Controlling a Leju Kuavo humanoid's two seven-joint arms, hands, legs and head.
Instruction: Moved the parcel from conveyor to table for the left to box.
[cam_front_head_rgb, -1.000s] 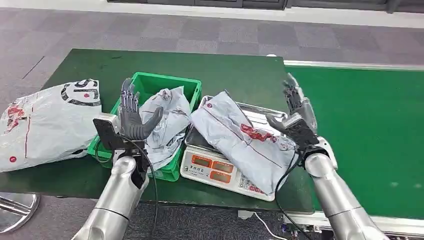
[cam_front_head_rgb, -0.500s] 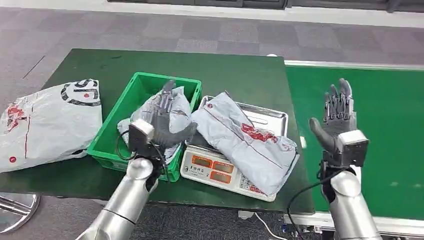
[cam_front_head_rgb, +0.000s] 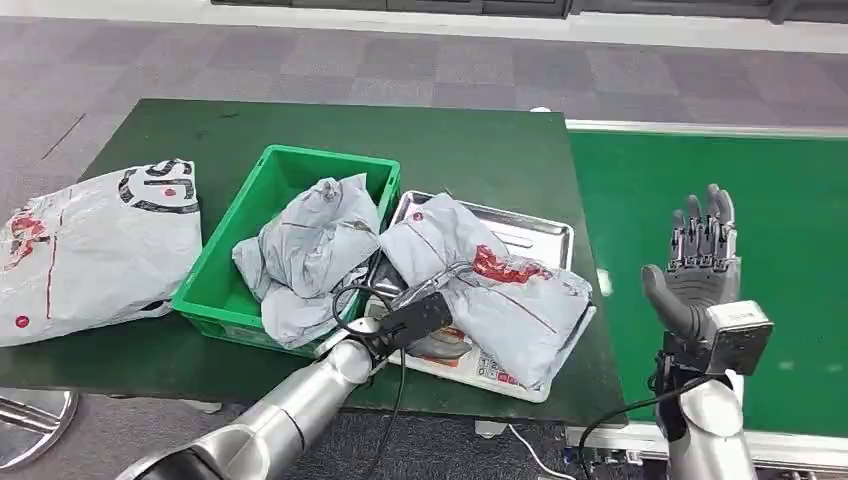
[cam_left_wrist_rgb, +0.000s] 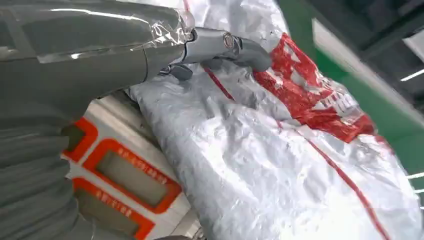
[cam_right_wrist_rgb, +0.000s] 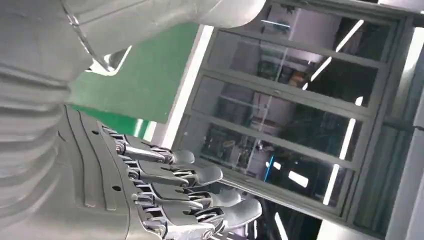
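The grey poly-mailer parcel (cam_front_head_rgb: 490, 290) with red print is seen lying across the steel pan of the weighing scale (cam_front_head_rgb: 520, 232) on the dark green table (cam_front_head_rgb: 470, 150), one end hanging over the scale's front. The left hand (cam_front_head_rgb: 432, 322) has been brought across from above the green crate (cam_front_head_rgb: 215, 290) within the last second and is now laid against the parcel's near edge. In the left wrist view a finger (cam_left_wrist_rgb: 235, 46) is pressed onto the crumpled film; whether the parcel is actually gripped cannot be told. The right hand (cam_front_head_rgb: 700, 270) has been drawn back from the parcel and is held up over the green conveyor (cam_front_head_rgb: 780, 200), empty, fingers extended and apart. Boxing by the left hand is about to begin. Another grey parcel (cam_front_head_rgb: 310, 255) already sits in the crate. The red printing is not readable; orange display windows (cam_left_wrist_rgb: 132, 177) on the scale show nothing legible.
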